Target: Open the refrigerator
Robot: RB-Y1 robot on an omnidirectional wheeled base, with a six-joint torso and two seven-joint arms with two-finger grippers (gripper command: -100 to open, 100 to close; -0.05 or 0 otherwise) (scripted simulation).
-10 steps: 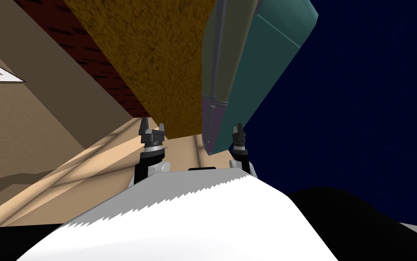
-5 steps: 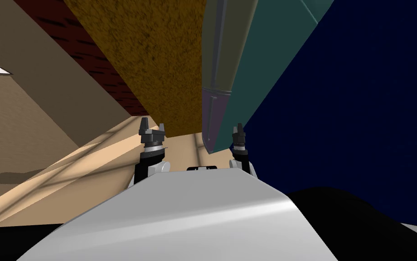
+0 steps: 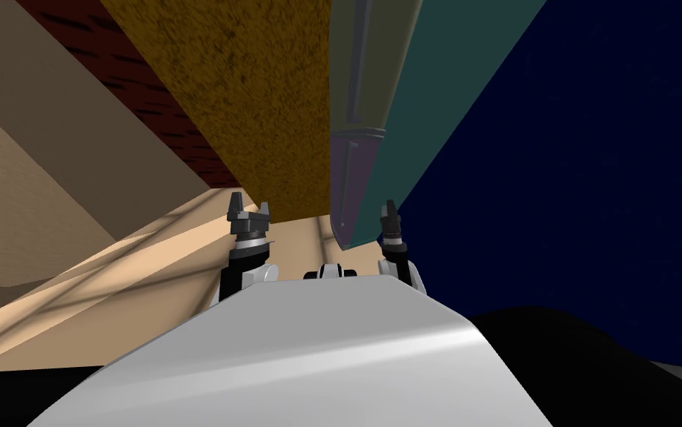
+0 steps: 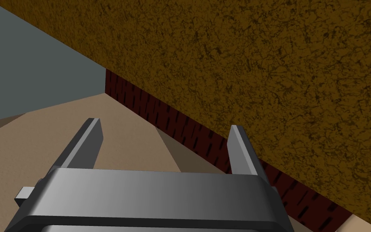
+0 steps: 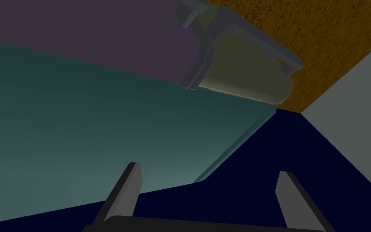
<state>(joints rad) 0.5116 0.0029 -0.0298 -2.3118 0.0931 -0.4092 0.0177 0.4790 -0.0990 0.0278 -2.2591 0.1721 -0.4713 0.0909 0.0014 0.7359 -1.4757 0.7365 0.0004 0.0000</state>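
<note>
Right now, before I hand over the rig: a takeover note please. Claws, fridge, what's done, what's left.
Left claw: open, empty, low, aimed at the dark red brick strip under the brown speckled panel.
Right claw: open, empty, low beside the teal side of the refrigerator, not touching it, with the navy wall ahead.
Refrigerator: the olive door and the purple door both look shut. A grey handle runs along the olive door.
Done: I stand close in front of the refrigerator.
Left: reach a handle, grip it, pull the door open.
</note>
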